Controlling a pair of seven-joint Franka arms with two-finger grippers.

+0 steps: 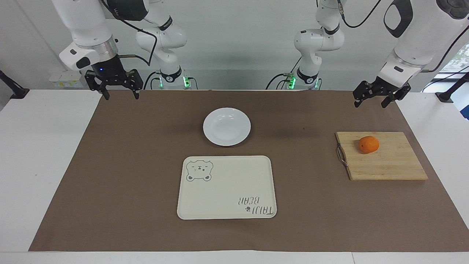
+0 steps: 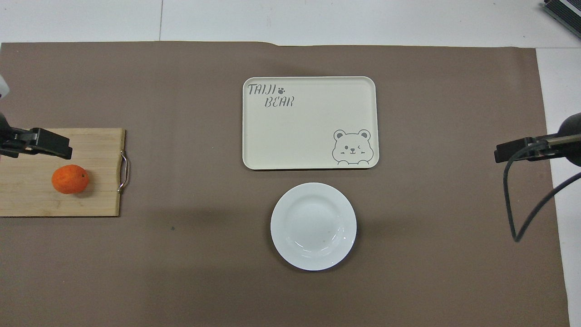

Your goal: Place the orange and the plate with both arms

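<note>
The orange (image 1: 368, 144) lies on a wooden cutting board (image 1: 388, 165) at the left arm's end of the table; it also shows in the overhead view (image 2: 70, 179). The white plate (image 1: 226, 126) sits empty on the brown mat mid-table, nearer to the robots than the tray; it also shows in the overhead view (image 2: 313, 226). My left gripper (image 1: 370, 105) hangs open and empty in the air over the mat by the board, well above the orange. My right gripper (image 1: 121, 97) hangs open and empty over the mat's edge at the right arm's end.
A cream rectangular tray (image 1: 226, 187) with a bear drawing lies empty beside the plate, farther from the robots. The board has a metal handle (image 1: 341, 155) on its edge toward the tray. A brown mat (image 1: 128, 176) covers most of the white table.
</note>
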